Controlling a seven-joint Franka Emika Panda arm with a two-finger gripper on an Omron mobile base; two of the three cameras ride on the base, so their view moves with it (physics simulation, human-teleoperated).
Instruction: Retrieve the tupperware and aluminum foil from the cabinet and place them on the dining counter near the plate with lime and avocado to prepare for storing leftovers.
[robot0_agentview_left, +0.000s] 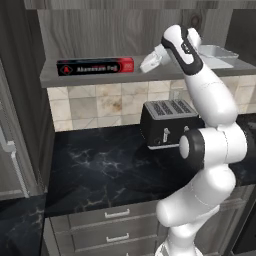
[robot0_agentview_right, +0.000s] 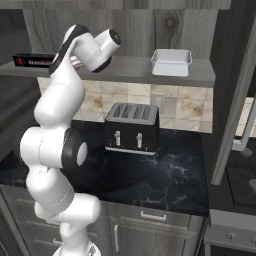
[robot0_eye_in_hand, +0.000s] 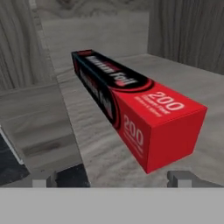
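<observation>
A: Progress?
B: Nothing retrieved yet. From left: long black-and-red aluminum foil box (robot0_agentview_left: 95, 66) lying on thick grey cabinet shelf (robot0_agentview_left: 75, 77). White hand (robot0_agentview_left: 149, 63) just beside its red end, fingers spread, empty.
A: Further right?
B: Pale grey plastic tupperware tub (robot0_agentview_right: 171, 62) resting on same shelf, above black toaster (robot0_agentview_right: 132, 128). Both deliveries left.

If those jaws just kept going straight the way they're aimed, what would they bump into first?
Most likely the red end of the aluminum foil box, lying on the cabinet shelf directly ahead of the open gripper. How much gap remains is hard to judge.
</observation>
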